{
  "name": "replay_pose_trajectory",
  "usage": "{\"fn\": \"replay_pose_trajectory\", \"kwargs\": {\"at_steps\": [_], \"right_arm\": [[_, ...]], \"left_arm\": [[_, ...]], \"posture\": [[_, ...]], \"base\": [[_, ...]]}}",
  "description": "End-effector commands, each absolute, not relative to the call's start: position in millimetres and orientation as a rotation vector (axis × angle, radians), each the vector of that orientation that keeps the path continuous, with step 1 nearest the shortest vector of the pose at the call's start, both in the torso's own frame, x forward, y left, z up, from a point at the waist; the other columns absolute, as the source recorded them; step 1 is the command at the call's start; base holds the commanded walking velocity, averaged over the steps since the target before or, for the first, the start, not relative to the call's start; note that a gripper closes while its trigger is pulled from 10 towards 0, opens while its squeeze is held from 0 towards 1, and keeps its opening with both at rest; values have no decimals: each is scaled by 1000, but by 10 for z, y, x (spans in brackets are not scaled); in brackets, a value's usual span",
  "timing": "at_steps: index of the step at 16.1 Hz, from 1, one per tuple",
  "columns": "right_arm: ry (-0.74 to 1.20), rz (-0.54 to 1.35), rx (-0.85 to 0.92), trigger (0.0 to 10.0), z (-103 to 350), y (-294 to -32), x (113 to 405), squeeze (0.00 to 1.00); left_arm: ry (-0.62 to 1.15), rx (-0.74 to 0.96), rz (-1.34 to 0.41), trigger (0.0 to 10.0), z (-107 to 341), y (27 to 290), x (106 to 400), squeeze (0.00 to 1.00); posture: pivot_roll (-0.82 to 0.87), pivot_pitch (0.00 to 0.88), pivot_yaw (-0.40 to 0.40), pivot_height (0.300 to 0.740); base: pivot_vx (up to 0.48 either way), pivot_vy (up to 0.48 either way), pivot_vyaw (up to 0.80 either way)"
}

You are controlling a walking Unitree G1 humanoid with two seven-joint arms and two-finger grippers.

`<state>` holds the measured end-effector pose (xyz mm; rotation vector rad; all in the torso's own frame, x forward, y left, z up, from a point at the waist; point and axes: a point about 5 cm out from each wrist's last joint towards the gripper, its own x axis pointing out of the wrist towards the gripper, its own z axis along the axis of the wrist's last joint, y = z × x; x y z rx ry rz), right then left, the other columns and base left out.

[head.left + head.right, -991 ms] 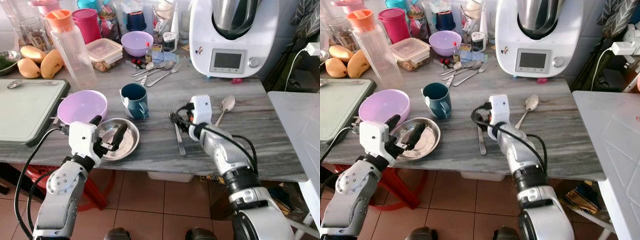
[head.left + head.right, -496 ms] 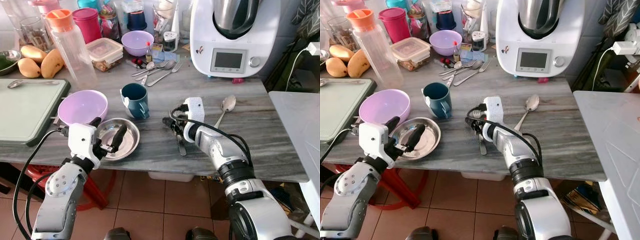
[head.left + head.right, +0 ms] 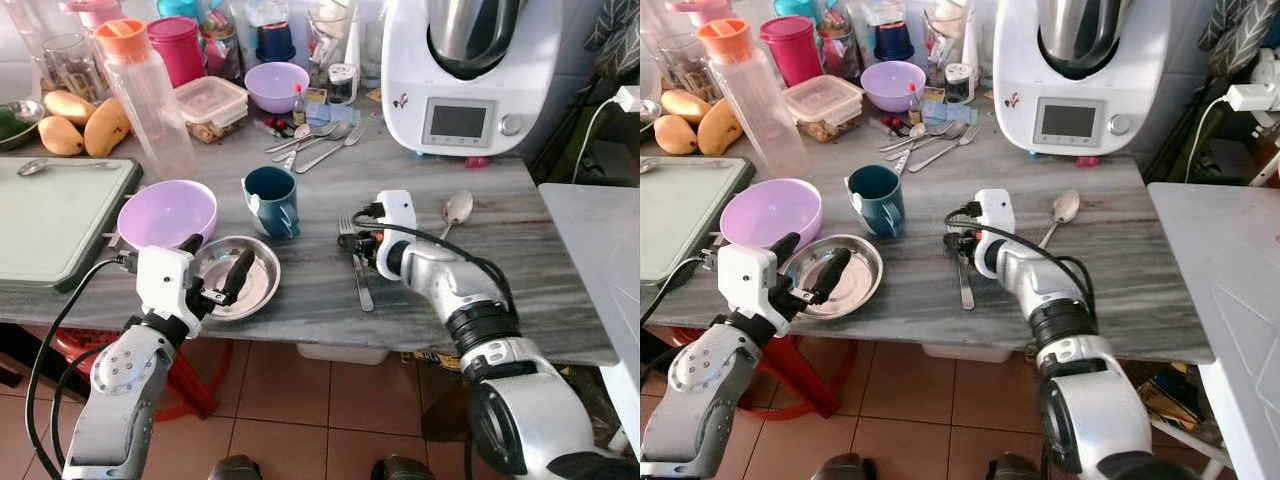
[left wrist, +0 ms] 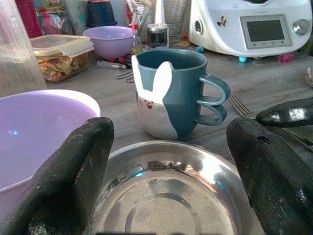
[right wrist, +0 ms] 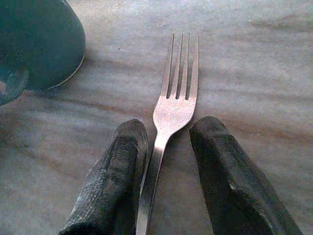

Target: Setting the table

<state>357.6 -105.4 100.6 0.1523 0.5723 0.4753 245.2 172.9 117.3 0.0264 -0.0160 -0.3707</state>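
Note:
A steel fork (image 5: 178, 93) lies flat on the grey marble table (image 3: 300, 300), tines pointing away from me. My right gripper (image 5: 168, 161) is down at the table, open, with one black finger on each side of the fork's neck (image 3: 358, 262). My left gripper (image 3: 215, 262) hovers open over the near edge of a round steel plate (image 4: 166, 196). Behind the plate stand a teal mug with a rabbit face (image 4: 171, 93) and a purple bowl (image 3: 165, 212). A spoon (image 3: 455, 210) lies to the right of the fork.
A white kitchen machine (image 3: 460, 70) stands at the back right. A green board (image 3: 50, 215) covers the left side. Loose cutlery (image 3: 315, 140), a second purple bowl (image 3: 275, 85), a bottle (image 3: 145, 100), jars and mangoes (image 3: 80, 125) crowd the back. A white table (image 3: 600, 260) adjoins on the right.
My right wrist swung left, then came back and lined up over the fork, so its fingers now straddle the neck. The left arm, plate, mug and bowl kept their places.

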Motion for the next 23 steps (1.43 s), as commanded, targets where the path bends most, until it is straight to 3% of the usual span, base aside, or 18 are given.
{"fn": "replay_pose_trajectory", "kwargs": {"at_steps": [1,10,17,23], "right_arm": [[715,445,131,0,749,-1126,3459,0],[740,525,184,0,795,-873,3306,0],[719,337,443,0,878,-766,3357,0],[697,316,516,0,1006,-464,3467,0]], "left_arm": [[0,25,-380,10000,1152,1706,2448,0],[5,8,-339,10000,1126,1717,2461,0],[-3,13,-336,10000,1134,1716,2476,0],[-6,14,-337,10000,1139,1706,2480,0]], "posture": [[17,43,30,740],[7,29,16,740],[19,24,15,740],[27,21,9,740]], "base": [[0,0,0],[0,0,0],[0,0,0],[0,0,0]]}}
